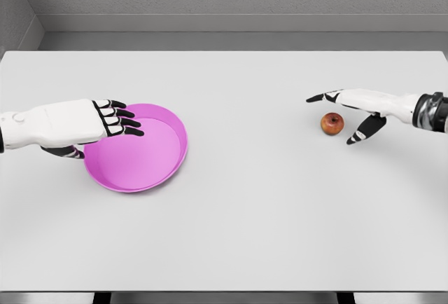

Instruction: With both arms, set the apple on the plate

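Observation:
A small red-brown apple (pixel 332 123) lies on the white table (pixel 252 213), right of the middle. My right hand (pixel 333 116) comes in from the right edge and hovers open at the apple, with the index finger stretched past its far side and the thumb on its near right; no contact shows. A shallow pink plate (pixel 150 151) sits at the left. My left hand (pixel 105 136) hovers open over the plate's left rim, fingers (pixel 120 119) reaching over the edge and the thumb tucked below them.
The table's far edge meets a grey wall and its near edge runs along the bottom of the view. Bare tabletop stretches between plate and apple.

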Action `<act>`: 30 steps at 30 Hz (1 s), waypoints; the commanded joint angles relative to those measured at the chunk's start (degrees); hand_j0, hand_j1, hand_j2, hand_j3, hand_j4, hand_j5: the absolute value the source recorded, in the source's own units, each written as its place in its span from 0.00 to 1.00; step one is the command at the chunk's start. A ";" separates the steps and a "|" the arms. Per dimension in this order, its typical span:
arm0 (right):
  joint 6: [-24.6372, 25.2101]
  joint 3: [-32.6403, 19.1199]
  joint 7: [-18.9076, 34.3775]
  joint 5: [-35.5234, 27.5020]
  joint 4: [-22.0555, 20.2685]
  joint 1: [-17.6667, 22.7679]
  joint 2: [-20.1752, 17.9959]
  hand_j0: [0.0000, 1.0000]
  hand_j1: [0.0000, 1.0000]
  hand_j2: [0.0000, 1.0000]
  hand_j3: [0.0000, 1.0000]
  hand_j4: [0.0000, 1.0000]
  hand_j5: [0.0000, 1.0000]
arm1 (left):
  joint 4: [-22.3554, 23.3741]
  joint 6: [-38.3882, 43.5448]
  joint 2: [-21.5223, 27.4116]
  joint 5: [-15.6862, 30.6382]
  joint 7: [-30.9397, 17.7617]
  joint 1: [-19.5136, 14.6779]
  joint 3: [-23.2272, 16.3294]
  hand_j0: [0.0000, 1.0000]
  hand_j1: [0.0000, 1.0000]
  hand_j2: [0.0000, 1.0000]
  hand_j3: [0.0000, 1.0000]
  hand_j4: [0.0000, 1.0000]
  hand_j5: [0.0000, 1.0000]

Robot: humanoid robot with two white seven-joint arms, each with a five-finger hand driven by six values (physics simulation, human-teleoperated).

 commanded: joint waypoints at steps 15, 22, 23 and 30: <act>0.03 0.87 -0.02 1.04 6.54 -1.49 2.68 1.00 1.00 1.00 1.00 1.00 1.00 | 0.03 0.09 -0.05 0.31 -0.18 0.00 0.04 1.00 1.00 1.00 1.00 1.00 1.00; 0.03 0.87 -0.02 2.01 8.47 -2.02 3.65 1.00 1.00 1.00 1.00 1.00 1.00 | 0.03 0.09 -0.05 0.31 -0.09 0.00 0.04 1.00 1.00 1.00 1.00 1.00 1.00; 0.03 0.87 -0.02 2.36 8.47 -2.02 3.65 1.00 1.00 1.00 1.00 1.00 1.00 | 0.03 0.09 -0.05 0.31 -0.09 0.00 0.04 1.00 1.00 1.00 1.00 1.00 1.00; -0.41 0.78 -0.02 2.01 8.47 -2.46 3.74 0.88 0.88 0.88 0.88 0.88 0.88 | 0.03 0.09 -0.05 0.31 -0.18 0.00 0.04 1.00 1.00 1.00 1.00 1.00 1.00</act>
